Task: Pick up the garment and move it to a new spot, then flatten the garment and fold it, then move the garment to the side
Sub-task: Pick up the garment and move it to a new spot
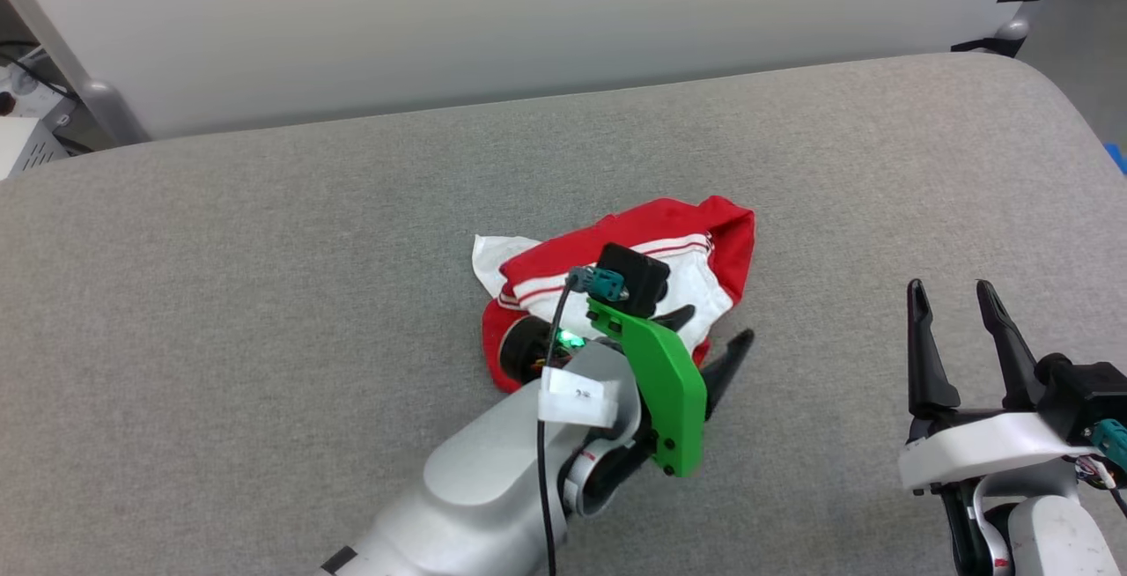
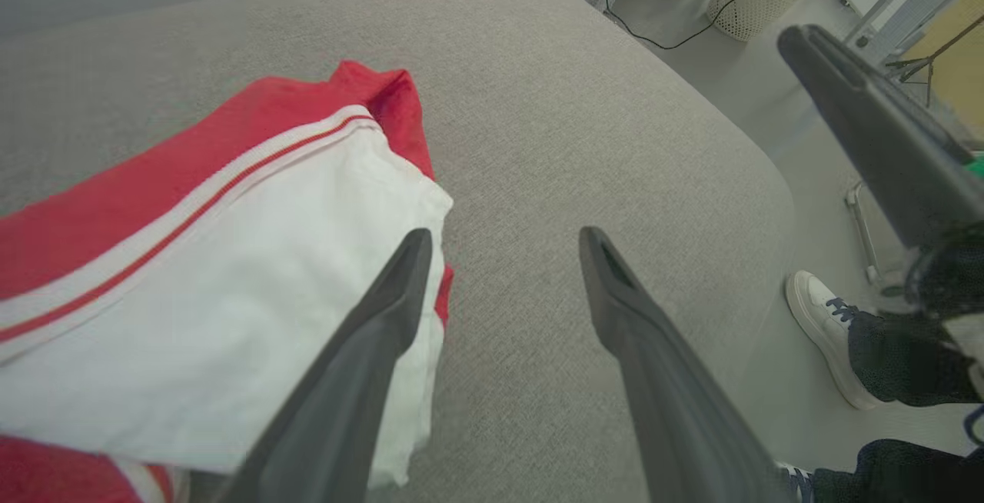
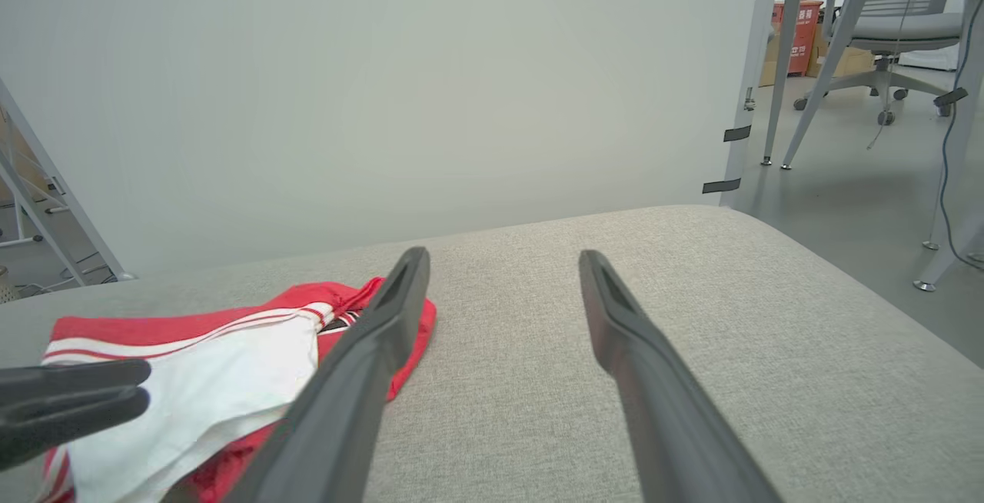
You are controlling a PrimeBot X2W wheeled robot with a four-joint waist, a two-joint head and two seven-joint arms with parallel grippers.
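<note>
Head view first: looking down on a grey padded surface (image 1: pixel 264 312) with the garment (image 1: pixel 669 219) bunched in a red-and-white heap roughly mid-surface, striped trim facing up. Got the left pincer (image 1: pixel 715 327) reaching in from below with a green bracket (image 1: pixel 673 391) on its wrist, spread wide at the heap's near right edge, one finger over white cloth and the other out over bare grey, clamping nothing. Got the right pincer (image 1: pixel 950 287) well apart at the lower right, pointing up the frame, also wide and empty. Left wrist view next: same wide spread, looking along two dark fingers, the left-hand one against a white sleeve edged in red-white stripe. Can't tell whether actually touching the cloth or just above it. Also spotting a person's white sneaker (image 2: pixel 822 318) down past the rounded corner. Right wrist view last: wide open again, nothing in between, over bare grey with the garment off to the lower left, right by the left arm's dark fingertips (image 3: pixel 84 399). Plus a pale wall panel (image 3: pixel 384 103) behind and an office chair (image 3: pixel 899 26) far right.
</note>
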